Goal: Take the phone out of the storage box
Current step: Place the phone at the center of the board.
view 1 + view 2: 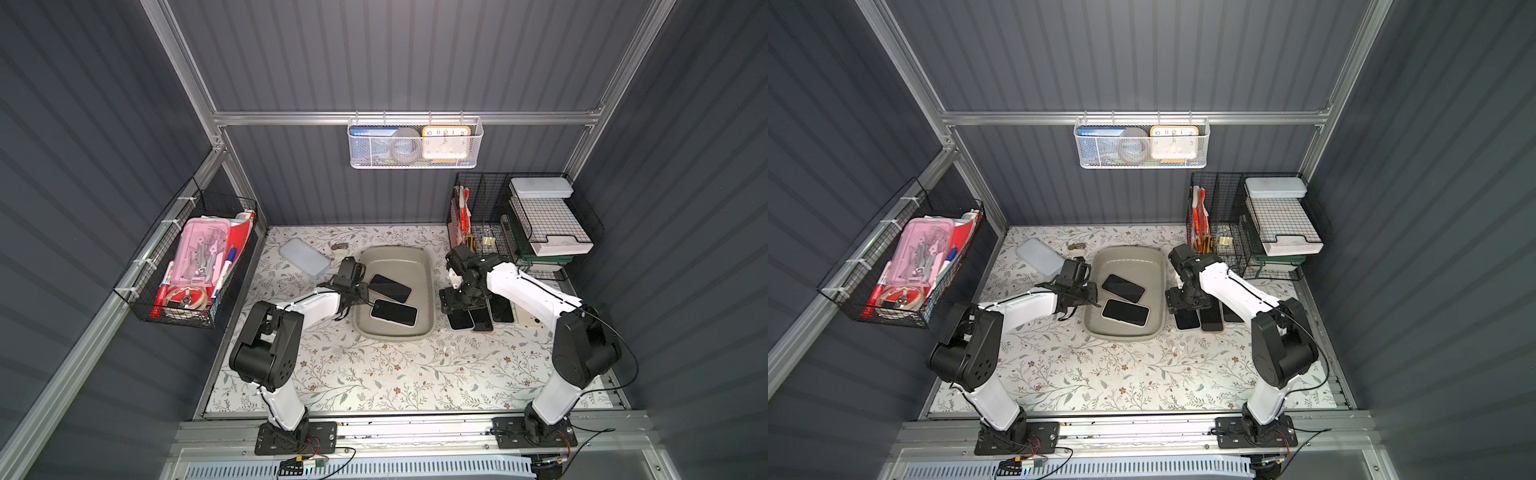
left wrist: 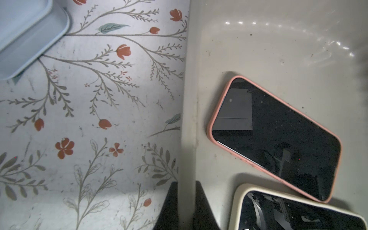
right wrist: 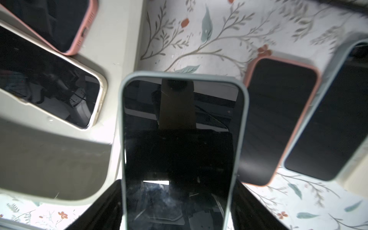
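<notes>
Evidently the step in hand was carrying one phone clear and setting it down. Farthest left lay a pale blue-grey slab (image 1: 304, 257), flat and round-cornered, on the floral table cover (image 1: 374, 374). Next, the left gripper (image 2: 185, 184) was clenched on the side wall of the storage box (image 1: 399, 259), one black finger outside the rim and one inside, apparently steadying it. The box was a shallow grey-beige plastic tray, glossy and scuffed, with sloped walls and rounded corners. Two phones lay in it screen-up. A pink-cased phone (image 1: 389, 288) sat askew, its end close beside a cream-cased phone (image 1: 394, 312) nearer the robot.

Just right of the tray, outside its rim, the right gripper (image 3: 178, 188) grasped a pale-cased phone (image 3: 179, 119) across its width, beside a row of phones (image 1: 482, 318) lying flat on the table. I judged the next move called for a gentle lowering beside that row. The jaws should release only once the phone lay flat, since the dark glass looked slick and the matte case offered the surer hold.
</notes>
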Controlling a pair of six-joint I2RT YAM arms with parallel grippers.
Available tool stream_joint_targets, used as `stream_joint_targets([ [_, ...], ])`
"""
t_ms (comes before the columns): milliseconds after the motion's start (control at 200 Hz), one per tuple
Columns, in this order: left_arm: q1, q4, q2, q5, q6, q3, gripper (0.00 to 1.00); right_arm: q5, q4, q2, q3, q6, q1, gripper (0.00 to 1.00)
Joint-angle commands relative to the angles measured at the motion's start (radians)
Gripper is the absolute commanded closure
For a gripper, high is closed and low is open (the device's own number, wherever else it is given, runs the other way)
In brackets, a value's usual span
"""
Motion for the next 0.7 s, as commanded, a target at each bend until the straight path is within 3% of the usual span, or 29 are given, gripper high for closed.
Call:
stream_joint_targets([
  [0, 0.003, 0.010, -0.022, -0.033, 0.026, 0.029, 1.00, 0.027, 0.043, 0.008, -0.018, 0.053, 0.003, 0.38],
  [695, 0.003, 0.001, -0.032, -0.025, 0.040, 0.022, 1.00, 0.055, 0.159, 0.128, -0.067, 0.124, -0.007, 0.37],
])
